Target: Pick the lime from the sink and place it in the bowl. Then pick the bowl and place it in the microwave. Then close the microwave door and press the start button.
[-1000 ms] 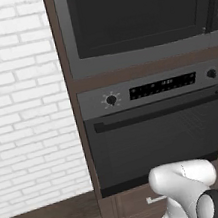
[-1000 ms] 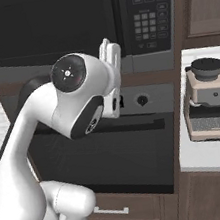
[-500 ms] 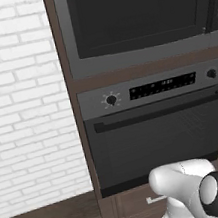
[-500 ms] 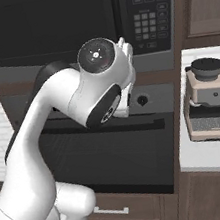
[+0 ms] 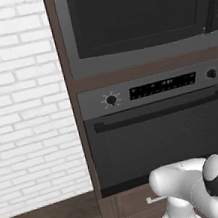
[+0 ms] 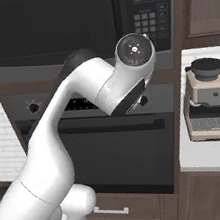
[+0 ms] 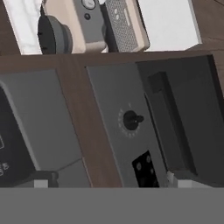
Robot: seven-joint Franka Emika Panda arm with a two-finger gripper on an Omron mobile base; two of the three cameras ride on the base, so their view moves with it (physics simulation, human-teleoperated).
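Observation:
The microwave (image 5: 134,10) is a black box with a dark glass front, set in brown cabinetry, and its door (image 6: 47,26) lies flush and shut. Its keypad (image 6: 150,21) is at the right of the door. My white arm reaches up in front of it, the wrist joint (image 6: 135,52) level with the microwave's lower edge. In the rolled hand view my gripper (image 7: 109,183) is open with nothing between its fingertips (image 7: 41,181), facing the oven's control panel, with the microwave's grey frame (image 7: 35,118) at the left. The lime, the sink and the bowl are out of view.
A grey oven (image 5: 159,137) with knobs (image 7: 131,120), a display and a bar handle sits below the microwave. A beige coffee machine (image 6: 214,99) stands on the white counter (image 6: 205,154) to the right. A white brick wall (image 5: 21,106) is at the left.
The wrist has swung to the right across the microwave's front, and the elbow has shifted right with it. The jaws have stayed open.

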